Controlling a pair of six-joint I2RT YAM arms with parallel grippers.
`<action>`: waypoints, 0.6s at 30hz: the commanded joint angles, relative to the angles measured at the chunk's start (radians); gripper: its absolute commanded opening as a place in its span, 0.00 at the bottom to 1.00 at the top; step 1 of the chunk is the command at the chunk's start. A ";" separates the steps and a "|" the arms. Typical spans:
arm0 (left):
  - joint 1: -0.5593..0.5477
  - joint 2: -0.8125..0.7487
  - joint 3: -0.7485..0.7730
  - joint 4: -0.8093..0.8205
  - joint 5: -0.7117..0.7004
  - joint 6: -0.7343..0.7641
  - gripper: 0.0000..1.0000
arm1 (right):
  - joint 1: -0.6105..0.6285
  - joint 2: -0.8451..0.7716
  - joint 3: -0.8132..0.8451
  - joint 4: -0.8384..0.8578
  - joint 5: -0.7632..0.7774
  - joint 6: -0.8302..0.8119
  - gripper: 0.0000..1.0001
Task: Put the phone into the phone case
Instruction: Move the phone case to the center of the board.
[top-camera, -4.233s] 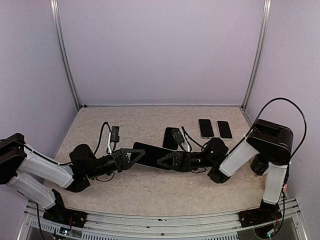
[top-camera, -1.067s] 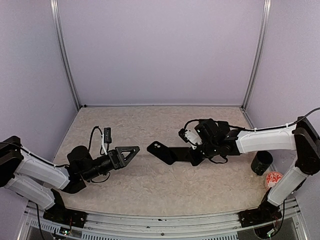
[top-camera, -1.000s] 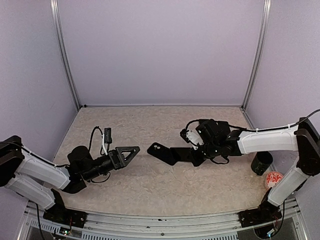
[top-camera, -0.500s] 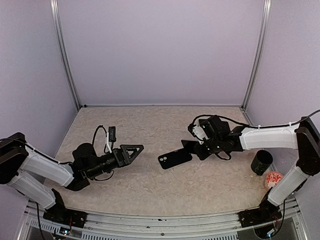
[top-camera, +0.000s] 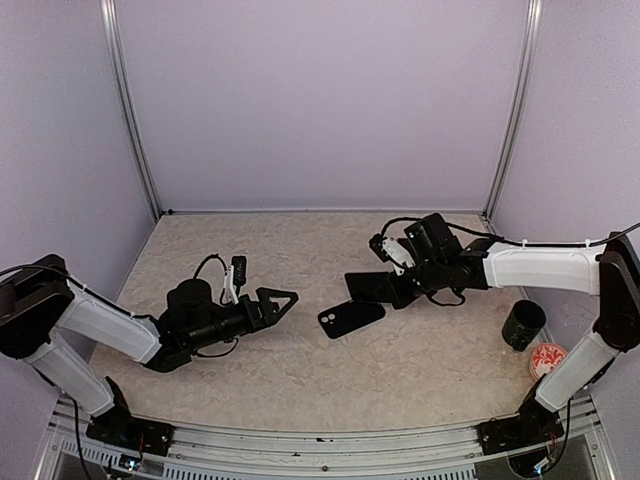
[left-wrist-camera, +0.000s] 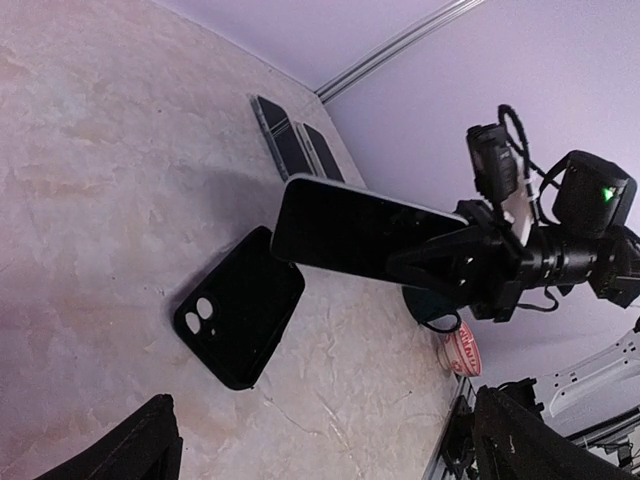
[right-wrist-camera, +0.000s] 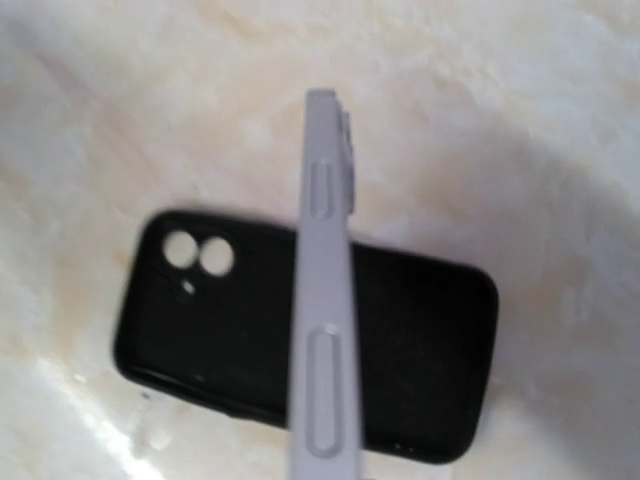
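Jaws of R gripper (top-camera: 399, 290) clenched on one end of phone (left-wrist-camera: 365, 232), aloft just over black phone case (top-camera: 350, 319) lying flat on tabletop (top-camera: 300, 390); L gripper (top-camera: 284, 300) jaws wide apart, holding nothing. Phone prob. stiff, slick, glass-faced, so take it by long edges; case looks light & bendy, may skid on smooth mottled top. Lilac walls close in, dark cup (top-camera: 522, 323) well apart.

Lying flat: black phone case (top-camera: 352, 318), two round camera holes at its 9 o'clock end. Held aloft at its 1 o'clock: dark-screened, pale-edged phone (top-camera: 372, 286).

Dark cup (top-camera: 523, 324) — red-patterned disc (top-camera: 548, 357) beside
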 joint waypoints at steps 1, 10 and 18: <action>0.004 0.068 0.020 0.035 0.031 -0.043 0.99 | -0.063 -0.032 0.073 -0.038 -0.135 0.026 0.00; -0.016 0.166 0.083 0.033 0.055 -0.052 0.99 | -0.171 -0.010 0.055 -0.040 -0.119 0.080 0.00; -0.031 0.251 0.146 0.034 0.079 -0.062 0.99 | -0.184 -0.013 0.046 -0.081 -0.014 0.067 0.00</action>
